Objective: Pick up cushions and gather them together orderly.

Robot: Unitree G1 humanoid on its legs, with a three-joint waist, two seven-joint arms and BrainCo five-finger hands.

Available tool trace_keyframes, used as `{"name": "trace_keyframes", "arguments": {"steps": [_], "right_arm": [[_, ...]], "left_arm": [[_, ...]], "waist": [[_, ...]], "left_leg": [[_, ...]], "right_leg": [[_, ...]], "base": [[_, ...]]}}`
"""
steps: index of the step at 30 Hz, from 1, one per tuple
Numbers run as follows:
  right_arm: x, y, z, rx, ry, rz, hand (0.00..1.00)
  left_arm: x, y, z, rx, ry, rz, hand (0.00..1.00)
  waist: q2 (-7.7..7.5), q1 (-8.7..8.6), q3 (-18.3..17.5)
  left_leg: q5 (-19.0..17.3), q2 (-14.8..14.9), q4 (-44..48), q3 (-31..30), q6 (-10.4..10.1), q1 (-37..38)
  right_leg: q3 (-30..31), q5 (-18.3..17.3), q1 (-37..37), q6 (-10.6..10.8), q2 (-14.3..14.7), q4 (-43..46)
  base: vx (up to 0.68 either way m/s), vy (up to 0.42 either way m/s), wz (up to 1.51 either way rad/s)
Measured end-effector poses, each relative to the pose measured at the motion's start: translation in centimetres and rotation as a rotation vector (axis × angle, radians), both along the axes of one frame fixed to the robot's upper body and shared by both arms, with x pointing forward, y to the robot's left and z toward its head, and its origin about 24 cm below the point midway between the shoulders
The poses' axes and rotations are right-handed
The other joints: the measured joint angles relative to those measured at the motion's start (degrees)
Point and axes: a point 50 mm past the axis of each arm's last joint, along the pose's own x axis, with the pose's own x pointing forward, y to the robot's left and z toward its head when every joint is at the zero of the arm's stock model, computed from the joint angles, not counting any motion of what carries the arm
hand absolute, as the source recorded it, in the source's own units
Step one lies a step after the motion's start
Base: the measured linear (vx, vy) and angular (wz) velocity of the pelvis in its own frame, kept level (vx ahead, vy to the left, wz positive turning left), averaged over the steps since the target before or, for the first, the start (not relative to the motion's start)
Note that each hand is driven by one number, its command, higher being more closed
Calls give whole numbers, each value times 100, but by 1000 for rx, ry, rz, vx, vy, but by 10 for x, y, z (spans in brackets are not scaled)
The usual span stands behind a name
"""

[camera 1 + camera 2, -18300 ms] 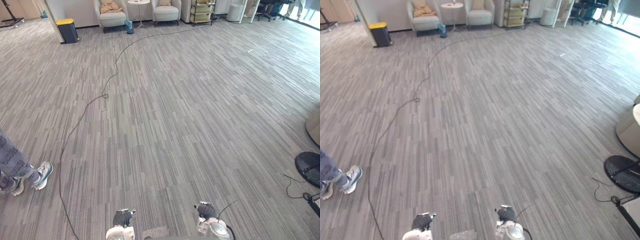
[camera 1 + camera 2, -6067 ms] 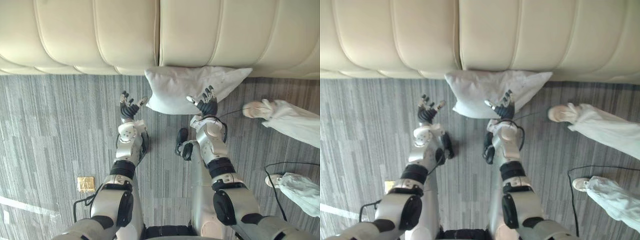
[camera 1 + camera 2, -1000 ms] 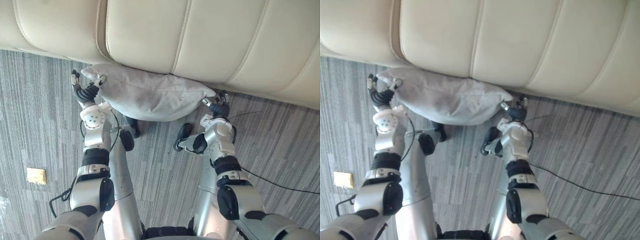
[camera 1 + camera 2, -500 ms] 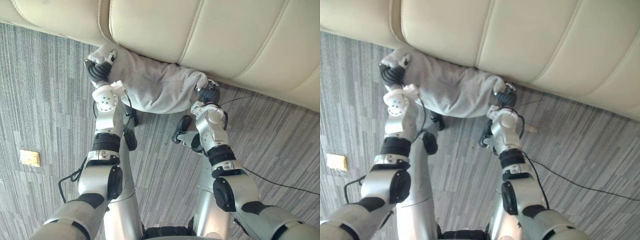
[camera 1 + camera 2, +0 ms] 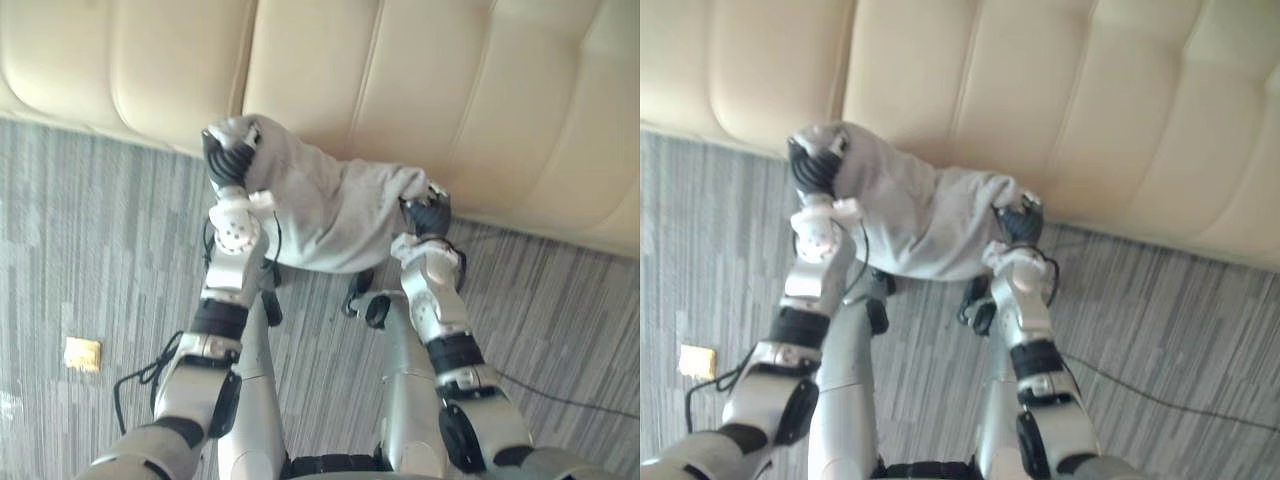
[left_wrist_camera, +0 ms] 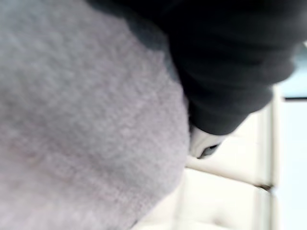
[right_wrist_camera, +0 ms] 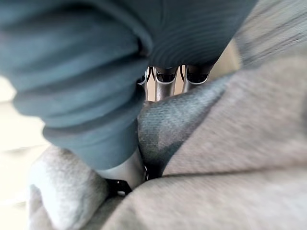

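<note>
The left hand (image 5: 229, 160) is clenched on one corner of the grey cushion (image 5: 330, 215), with cloth bunched up over its curled fingers. The right hand (image 5: 428, 215) grips the opposite corner, and its fingers (image 7: 165, 76) are sunk into the fabric. The cushion is stretched between the two hands and sags in the middle, right in front of the cream sofa (image 5: 420, 90). Grey striped carpet (image 5: 90, 240) lies below, with a small brass plate (image 5: 82, 353) set in it to the robot's left.

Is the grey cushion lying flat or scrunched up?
Scrunched: the cushion creases and sags between the left hand and right hand, each gripping one end.
</note>
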Motion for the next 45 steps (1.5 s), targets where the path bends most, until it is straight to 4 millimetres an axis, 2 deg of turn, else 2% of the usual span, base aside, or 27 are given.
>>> {"name": "trace_keyframes", "arguments": {"steps": [1,3,7,13,16,17,19,23,25,26,27,28,29,30,31,32,34,35,36,37,38,39,40,41,42,43,45], "right_arm": [[-7,-2,-5,-11,6,-7,100],[-19,-4,-13,-36,15,-13,100],[-48,-4,-33,-150,56,7,100],[-72,-9,-62,-291,163,28,100],[-76,-15,-68,-341,190,23,100],[-78,-17,-71,-359,204,17,100],[-80,-19,-75,-366,222,16,100],[-81,-27,-77,-368,238,-9,100],[-81,-33,-82,-372,265,-28,100],[-81,-33,-83,-371,269,-29,100],[-84,-38,-87,-364,293,-49,100],[-87,-42,-92,-365,319,-60,100],[-87,-42,-95,-366,330,-58,100],[-88,-41,-99,-361,353,-54,100],[-89,-39,-105,-358,378,-47,100],[-89,-39,-107,-358,390,-44,100],[-90,-30,-112,-353,408,-11,100],[-90,-29,-113,-356,411,-5,100],[-90,-29,-115,-358,421,1,100],[-89,-29,-116,-362,426,2,100],[-89,-30,-115,-362,426,3,100],[-89,-29,-115,-360,424,3,100],[-86,-33,-114,-371,424,1,100],[-86,-34,-114,-375,423,0,100],[-87,-36,-114,-382,427,-1,100],[-87,-36,-115,-384,430,-2,100],[-91,-42,-117,-384,444,-21,100]], "left_arm": [[-6,-2,-8,-6,11,-10,100],[-18,-2,-26,-26,41,-20,100],[-47,6,-66,-54,137,-33,100],[-79,9,-110,-67,283,-81,100],[-84,4,-118,-71,311,-116,100],[-86,2,-122,-79,330,-125,100],[-88,3,-127,-78,353,-126,100],[-92,0,-132,-78,372,-141,100],[-96,-6,-135,-81,389,-165,100],[-96,-7,-136,-80,390,-167,100],[-97,-12,-138,-73,406,-190,100],[-98,-15,-143,-66,428,-204,100],[-99,-15,-145,-63,441,-204,100],[-101,-13,-150,-54,465,-202,100],[-105,-10,-155,-46,490,-203,100],[-107,-8,-158,-44,500,-200,100],[-110,-1,-161,-25,514,-191,100],[-110,0,-161,-21,514,-189,100],[-110,2,-161,-20,515,-188,100],[-110,2,-160,-19,514,-190,100],[-110,2,-160,-19,513,-193,100],[-109,2,-158,-15,501,-197,100],[-108,-3,-157,-34,504,-205,100],[-108,-4,-157,-37,502,-211,100],[-108,-6,-156,-38,497,-222,100],[-107,-6,-156,-38,496,-227,100],[-107,-9,-157,-40,495,-250,100]], "waist": [[8,1,-181],[-1,13,-188],[-7,38,-688],[59,-9,-1330],[89,-57,-1364],[89,-59,-1364],[89,-56,-1364],[160,47,-1469],[326,41,-1567],[328,37,-1568],[310,24,-1574],[323,15,-1577],[322,15,-1576],[288,11,-1567],[263,-26,-1562],[256,-13,-1568],[276,-20,-1581],[277,-25,-1583],[278,-36,-1588],[288,-79,-1597],[281,-90,-1623],[134,-108,-1703],[277,-130,-1740],[352,-135,-1771],[426,-141,-1794],[439,-145,-1792],[426,-163,-1786]], "left_leg": [[1,-13,-100,23,-2,131],[-9,-58,-364,112,-17,849],[-37,-146,-926,234,-62,1843],[62,-279,-1789,232,-199,2965],[-123,-224,-1447,90,-197,2924],[-223,-207,-1035,2,-149,2774],[-230,-199,-664,-59,-137,2687],[-234,-417,-1067,-288,-148,2793],[-380,-389,-1358,-432,-188,2978],[-404,-400,-1360,-427,-186,2985],[-558,-525,-1245,-424,-110,2982],[-759,-606,-1072,-412,-12,3029],[-863,-629,-1025,-360,53,3094],[-1056,-741,-917,-305,153,3250],[-1225,-814,-913,-210,270,3503],[-1280,-821,-929,-164,282,3627],[-1306,-835,-1204,-51,291,4012],[-1306,-847,-1289,-46,291,4084],[-1270,-882,-1513,-44,282,4254],[-1213,-894,-1663,-17,246,4391],[-1215,-910,-1712,-8,242,4424],[-1261,-1082,-1717,-30,177,4464],[-1348,-1016,-1688,-56,106,4501],[-1343,-956,-1647,-55,97,4485],[-1423,-841,-1447,-15,-28,4482],[-1467,-781,-1294,-9,-97,4473],[-1494,-588,-201,174,-166,4246]], "right_leg": [[-22,12,146,20,14,-120],[-76,56,863,94,21,-442],[-203,106,1838,176,62,-1073],[-300,271,3035,312,298,-2136],[-457,367,3330,327,360,-2321],[-544,391,3503,366,365,-2424],[-660,460,3800,417,349,-2675],[-787,757,4159,497,265,-3326],[-777,812,4178,570,277,-3318],[-772,817,4184,579,267,-3318],[-776,829,4182,599,102,-3142],[-697,814,4001,584,-106,-2531],[-575,793,3809,542,-251,-2009],[-367,903,3370,80,-589,-847],[-119,1102,2920,-542,-815,145],[63,1010,2738,-541,-797,456],[209,550,2307,-134,-452,625],[162,480,2259,-84,-344,476],[10,369,2190,-74,-75,-27],[-45,386,2215,-7,262,-825],[-66,484,2246,25,428,-1306],[-149,1179,2404,-262,563,-2318],[-230,1297,2511,-455,667,-2558],[-237,1353,2628,-460,762,-2771],[-268,1357,2859,-453,891,-3070],[-281,1355,2971,-455,937,-3152],[-278,1354,3431,-457,1021,-3473]], "base": [[147,-27,0],[173,-22,-4],[170,-18,-5],[170,-10,-3],[145,20,25],[106,34,34],[93,44,34],[55,73,18],[57,121,3],[108,231,9],[72,200,11],[106,322,5],[93,281,-10],[138,310,-20],[144,229,-26],[179,184,-32],[203,126,-24],[221,61,-11],[246,18,-3],[262,-1,0],[360,-53,14],[331,-76,10],[342,-74,7],[342,-62,-7],[324,-42,-6],[363,-58,-4],[269,-40,2]]}}
